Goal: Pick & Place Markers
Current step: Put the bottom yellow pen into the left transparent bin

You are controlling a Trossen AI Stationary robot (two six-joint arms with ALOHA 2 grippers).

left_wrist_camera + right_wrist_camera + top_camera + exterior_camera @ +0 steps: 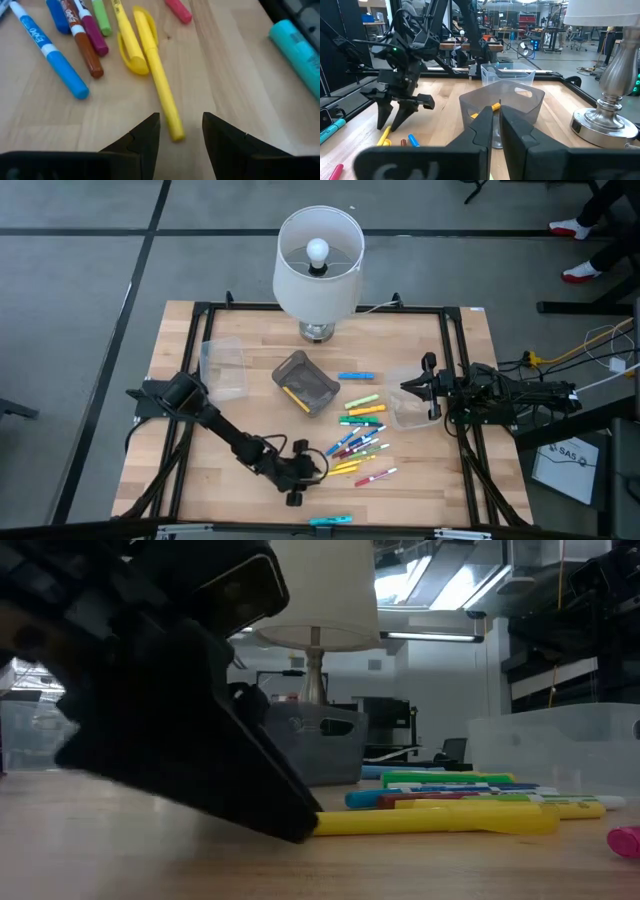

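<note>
The left pincer (305,471) hovers low near the counter's (180,470) front edge, its fingers (142,142) spread moderately, with the end of a yellow marker (159,80) lying on the wood between the tips, not gripped. The other markers (362,435) lie scattered just beyond, right of the middle. A grey bin (306,380) sits mid-counter with a yellow pen inside. The right pincer (412,387) waits near the right edge, over a clear tub (408,410), fingers (482,127) nearly closed and empty. A lamp (318,265) stands at the back edge.
</note>
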